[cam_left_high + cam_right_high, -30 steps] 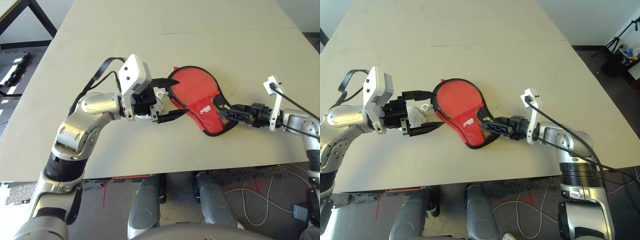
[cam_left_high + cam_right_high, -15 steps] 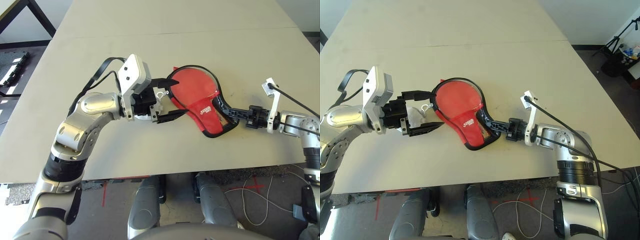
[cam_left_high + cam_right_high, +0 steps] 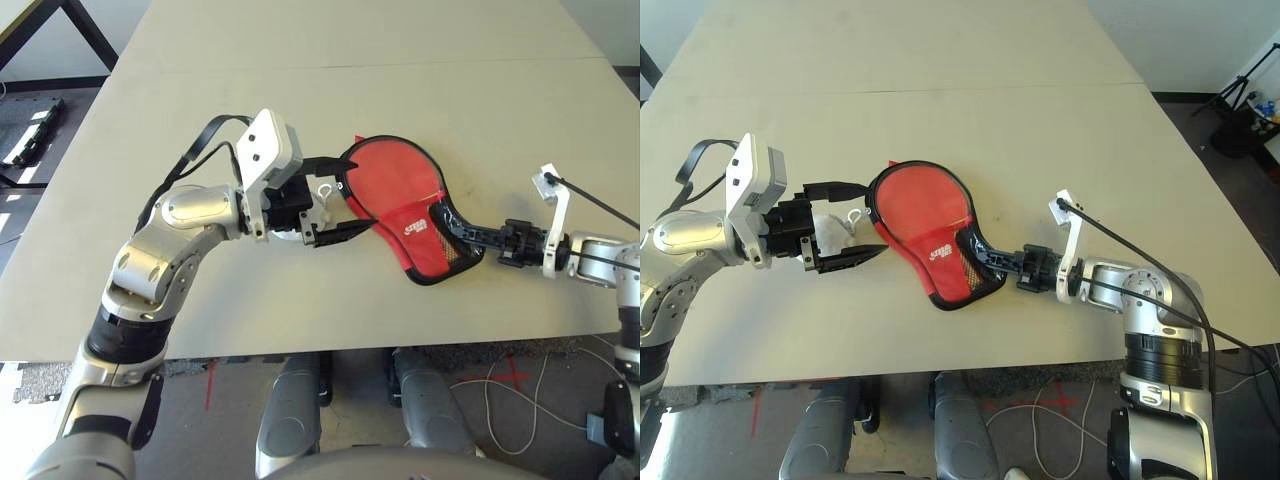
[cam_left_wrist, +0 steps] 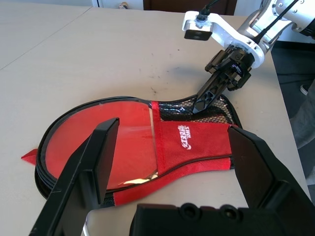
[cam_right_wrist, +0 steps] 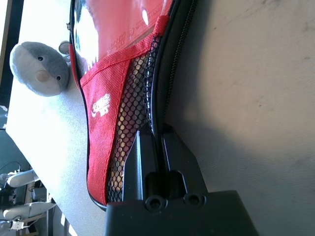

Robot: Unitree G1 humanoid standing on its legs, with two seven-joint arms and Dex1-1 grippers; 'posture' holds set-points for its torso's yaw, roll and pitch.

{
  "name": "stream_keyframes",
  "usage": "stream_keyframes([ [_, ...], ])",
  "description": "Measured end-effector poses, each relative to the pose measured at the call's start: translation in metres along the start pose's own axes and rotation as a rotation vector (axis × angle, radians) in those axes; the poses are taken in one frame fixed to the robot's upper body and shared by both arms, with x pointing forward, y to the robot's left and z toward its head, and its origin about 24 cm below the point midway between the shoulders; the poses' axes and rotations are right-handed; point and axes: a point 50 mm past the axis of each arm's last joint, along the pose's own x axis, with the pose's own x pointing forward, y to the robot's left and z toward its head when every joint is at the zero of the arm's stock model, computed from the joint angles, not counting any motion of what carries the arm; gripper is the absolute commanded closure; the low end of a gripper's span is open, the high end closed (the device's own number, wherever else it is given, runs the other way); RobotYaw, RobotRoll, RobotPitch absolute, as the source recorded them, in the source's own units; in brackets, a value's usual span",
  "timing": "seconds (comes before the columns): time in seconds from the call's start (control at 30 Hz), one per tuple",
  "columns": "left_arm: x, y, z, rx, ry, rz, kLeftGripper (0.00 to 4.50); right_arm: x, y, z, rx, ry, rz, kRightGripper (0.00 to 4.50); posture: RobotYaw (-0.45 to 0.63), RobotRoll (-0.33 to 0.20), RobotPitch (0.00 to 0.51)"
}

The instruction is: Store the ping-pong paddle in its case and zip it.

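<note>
The red case (image 3: pixel 398 190) lies flat mid-table, round end toward my left arm, black mesh pocket (image 3: pixel 442 245) at its narrow end. My left gripper (image 3: pixel 355 193) stands open at the round end, its fingertips well above the case's edge, nothing gripped. My right gripper (image 3: pixel 452 223) is shut on the black zipper edge (image 5: pixel 160 83) at the narrow end. A clear window (image 4: pixel 113 147) shows red behind it. The ping-pong paddle itself is hidden; I cannot tell whether it is inside.
A white fluffy ball charm (image 5: pixel 38 69) on a metal ring lies beside the case's round end, below my left fingers (image 3: pixel 850 256). A seam crosses the table (image 3: pixel 400 68) farther back. The table's front edge is close below both arms.
My right gripper has shut on the case's black edge at the narrow end and drawn back to the right, and that end has followed a little. My left arm has stayed put.
</note>
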Motion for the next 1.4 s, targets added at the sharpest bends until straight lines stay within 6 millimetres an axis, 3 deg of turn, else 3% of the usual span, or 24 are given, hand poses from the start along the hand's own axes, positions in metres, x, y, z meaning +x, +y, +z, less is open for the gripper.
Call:
stream_keyframes([
  [0.57, 0.002, 0.001, -0.002, 0.005, -0.013, 0.001, 0.00, 0.001, 0.026, -0.034, 0.044, 0.043, 0.038, 4.48, 0.03, 0.000, 0.263],
  [1.4, 0.003, 0.000, -0.005, 0.014, -0.026, 0.009, 0.00, 0.002, 0.044, -0.058, 0.053, 0.060, 0.073, 4.48, 0.03, 0.000, 0.252],
])
